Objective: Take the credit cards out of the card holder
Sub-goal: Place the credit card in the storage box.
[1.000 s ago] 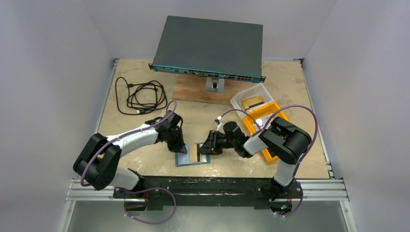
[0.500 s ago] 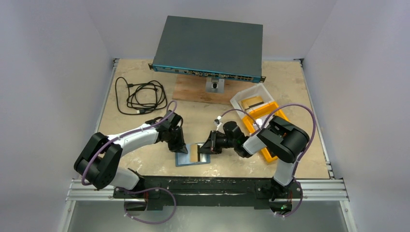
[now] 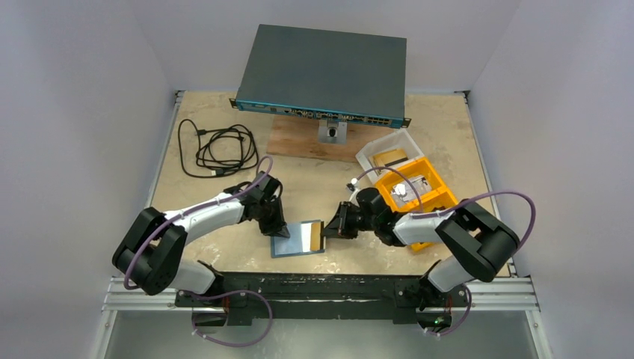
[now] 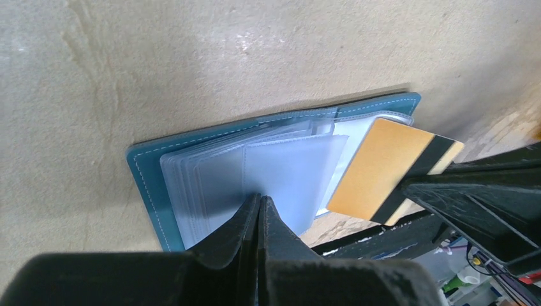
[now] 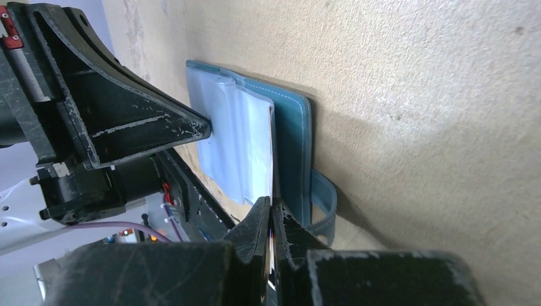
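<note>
Close to the front edge of the desk, the holder lies open and flat, clear pockets facing up. Its long axis runs left to right, skewed slightly, with its snap tab poking out at the right end.

On its left side the left gripper comes down from the far left, jaws pressed together with nothing between them. Its tip is planted on the stack of clear pockets.

Over on the right, the right gripper reaches in low from the right, jaws clamped on the card. It's gold with a black stripe, and the gripper has it by the striped long edge. The card's long axis runs roughly near to far, across the holder's length. Its gold face overlaps the holder's right half and the striped edge sticks out past the holder's right edge. I can't tell whether any corner sits inside a pocket.

Farther back on the right is an orange bin, and just behind it a clear tub with something flat and gold inside. Back left, there's a coiled black cable. At the far end, a grey network switch sits tilted over a wooden board.
</note>
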